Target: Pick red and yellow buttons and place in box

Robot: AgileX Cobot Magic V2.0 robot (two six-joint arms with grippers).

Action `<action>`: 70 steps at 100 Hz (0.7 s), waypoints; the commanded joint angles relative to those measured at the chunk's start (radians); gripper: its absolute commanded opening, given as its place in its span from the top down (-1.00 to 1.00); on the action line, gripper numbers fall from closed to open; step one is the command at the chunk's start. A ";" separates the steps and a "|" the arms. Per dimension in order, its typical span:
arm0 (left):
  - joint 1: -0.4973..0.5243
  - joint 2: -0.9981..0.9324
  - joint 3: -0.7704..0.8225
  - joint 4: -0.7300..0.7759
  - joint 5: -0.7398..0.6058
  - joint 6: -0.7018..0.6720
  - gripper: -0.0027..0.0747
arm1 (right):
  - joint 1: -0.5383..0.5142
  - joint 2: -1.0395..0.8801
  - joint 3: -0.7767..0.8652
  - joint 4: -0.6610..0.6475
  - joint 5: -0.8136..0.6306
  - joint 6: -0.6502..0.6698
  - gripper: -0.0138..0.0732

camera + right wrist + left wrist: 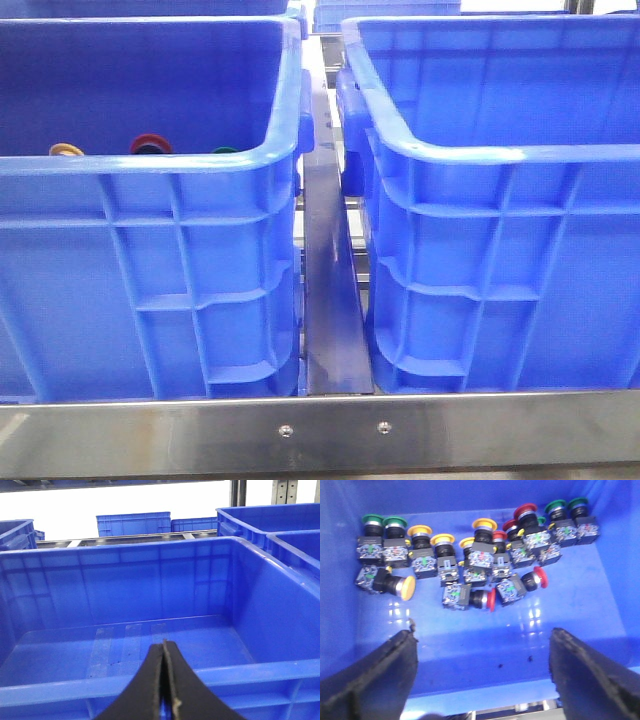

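Red (526, 511) and orange-yellow round plastic push-button caps (484, 524) sit clustered along the far wall of the left deep blue ribbed plastic crate (150, 260). The left hand (482, 672) hangs released above them. The right hand (164, 680) is clenched, grasping nothing, at the right blue crate (260, 670).

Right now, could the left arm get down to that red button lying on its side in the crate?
Probably yes. The left gripper is open above the crate's bare floor, and the red button lies on its side at the near edge of the cluster, with nothing between. Neighbouring buttons sit close, so the grasp may be tight.
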 commanded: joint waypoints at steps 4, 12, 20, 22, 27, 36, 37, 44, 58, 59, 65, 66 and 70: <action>-0.014 0.042 -0.033 -0.074 -0.102 0.020 -0.46 | 0.004 -0.024 -0.012 -0.010 -0.085 -0.002 0.84; -0.040 0.107 -0.033 -0.133 -0.132 0.050 -0.45 | 0.004 -0.024 -0.012 -0.010 -0.085 -0.002 0.84; -0.080 0.182 -0.033 -0.161 -0.163 0.053 -0.45 | 0.004 -0.024 -0.012 -0.010 -0.085 -0.002 0.84; -0.094 0.205 -0.033 -0.163 -0.176 0.053 -0.45 | 0.004 -0.024 -0.012 -0.010 -0.085 -0.002 0.84; -0.129 0.259 -0.039 -0.163 -0.209 0.050 -0.45 | 0.004 -0.024 -0.012 -0.010 -0.085 -0.002 0.84; -0.197 0.371 -0.074 -0.163 -0.250 0.020 -0.45 | 0.004 -0.024 -0.012 -0.010 -0.085 -0.002 0.84; -0.202 0.380 -0.078 -0.163 -0.252 0.014 -0.45 | 0.004 -0.024 -0.012 -0.010 -0.085 -0.002 0.84; -0.251 0.470 -0.127 -0.155 -0.270 -0.010 -0.45 | 0.004 -0.024 -0.012 -0.010 -0.085 -0.002 0.84; -0.325 0.651 -0.252 -0.057 -0.283 -0.140 -0.45 | 0.004 -0.024 -0.012 -0.010 -0.085 -0.002 0.84; -0.331 0.668 -0.265 -0.043 -0.283 -0.150 -0.45 | 0.004 -0.024 -0.012 -0.010 -0.085 -0.002 0.84; -0.357 0.743 -0.326 0.032 -0.288 -0.226 -0.45 | 0.004 -0.024 -0.012 -0.010 -0.085 -0.002 0.84; -0.359 0.751 -0.333 0.037 -0.288 -0.226 -0.45 | 0.004 -0.024 -0.012 -0.010 -0.085 -0.002 0.84; -0.373 0.789 -0.367 0.079 -0.291 -0.288 -0.45 | 0.004 -0.024 -0.012 -0.010 -0.085 -0.002 0.84</action>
